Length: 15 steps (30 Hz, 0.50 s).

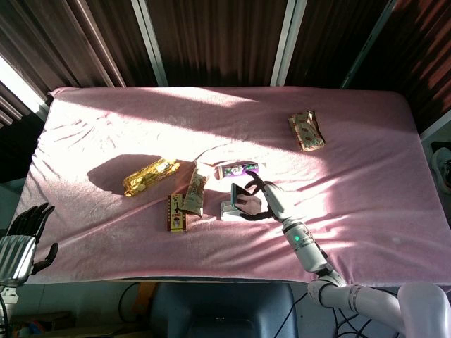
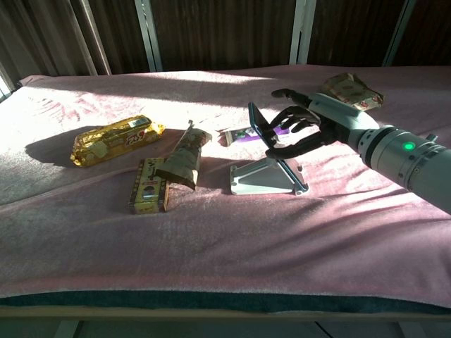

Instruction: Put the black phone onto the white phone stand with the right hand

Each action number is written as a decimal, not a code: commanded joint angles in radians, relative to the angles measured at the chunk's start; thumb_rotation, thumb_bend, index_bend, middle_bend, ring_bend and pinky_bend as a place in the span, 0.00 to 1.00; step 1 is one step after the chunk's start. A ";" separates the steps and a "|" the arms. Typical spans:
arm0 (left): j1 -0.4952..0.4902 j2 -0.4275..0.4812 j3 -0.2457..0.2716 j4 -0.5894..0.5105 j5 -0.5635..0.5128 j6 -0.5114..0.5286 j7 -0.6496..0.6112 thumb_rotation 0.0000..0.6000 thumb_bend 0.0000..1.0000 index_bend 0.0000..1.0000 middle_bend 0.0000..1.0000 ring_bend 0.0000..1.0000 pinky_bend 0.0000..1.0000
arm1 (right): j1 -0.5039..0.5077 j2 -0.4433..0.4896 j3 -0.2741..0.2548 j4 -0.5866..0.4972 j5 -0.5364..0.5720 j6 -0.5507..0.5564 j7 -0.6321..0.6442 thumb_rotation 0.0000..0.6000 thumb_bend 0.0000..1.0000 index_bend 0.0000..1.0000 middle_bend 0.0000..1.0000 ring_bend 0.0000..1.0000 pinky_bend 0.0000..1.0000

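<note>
The black phone (image 2: 260, 127) leans tilted on the white phone stand (image 2: 266, 177), its lower edge at the stand's sloped face. My right hand (image 2: 304, 127) is just right of and behind the phone, fingers spread apart. The thumb lies across the phone's near edge, about halfway up; contact cannot be told. In the head view the phone (image 1: 242, 196) stands on the stand (image 1: 229, 210) with the right hand (image 1: 268, 201) beside it. My left hand (image 1: 25, 231) hangs off the table's front left corner, fingers apart and holding nothing.
Left of the stand lie a crumpled tan packet (image 2: 183, 156), a small brown box (image 2: 148, 186) and a gold snack bag (image 2: 114, 139). A purple tube (image 2: 243, 134) lies behind the stand. A patterned packet (image 2: 350, 89) sits far right on the pink cloth (image 2: 225, 246).
</note>
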 commanded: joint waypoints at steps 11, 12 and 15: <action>0.004 0.004 0.000 0.000 0.004 0.010 -0.009 1.00 0.41 0.00 0.04 0.03 0.12 | -0.109 0.218 -0.069 -0.254 -0.039 0.112 -0.165 1.00 0.19 0.00 0.16 0.07 0.19; 0.005 0.005 0.000 0.000 0.004 0.011 -0.012 1.00 0.41 0.00 0.04 0.03 0.12 | -0.128 0.256 -0.089 -0.285 -0.048 0.129 -0.206 1.00 0.19 0.00 0.13 0.04 0.17; 0.007 0.006 0.000 0.000 0.006 0.017 -0.016 1.00 0.41 0.00 0.03 0.03 0.12 | -0.209 0.395 -0.163 -0.394 -0.052 0.205 -0.402 1.00 0.19 0.00 0.04 0.00 0.06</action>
